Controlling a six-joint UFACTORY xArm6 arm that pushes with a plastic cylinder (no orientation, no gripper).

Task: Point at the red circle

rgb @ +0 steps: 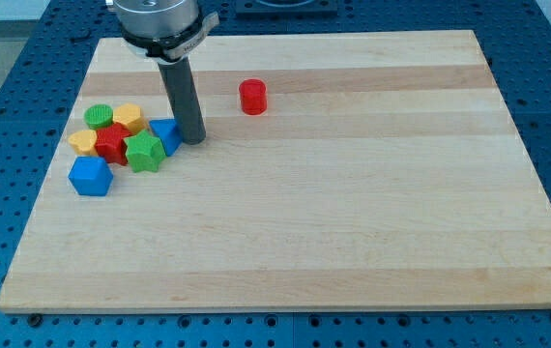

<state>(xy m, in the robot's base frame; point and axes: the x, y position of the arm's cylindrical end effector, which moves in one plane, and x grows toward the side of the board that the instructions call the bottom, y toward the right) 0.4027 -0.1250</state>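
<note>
The red circle (253,97), a short red cylinder, stands alone on the wooden board (353,213) toward the view's top, left of centre. My tip (193,141) rests on the board to the lower left of the red circle, well apart from it. The tip sits right beside a blue block (166,135) at the right edge of a cluster of blocks.
The cluster at the view's left holds a green circle (99,117), a yellow hexagon-like block (128,118), a yellow block (83,142), a red block (113,143), a green star (144,152) and a blue cube (90,176).
</note>
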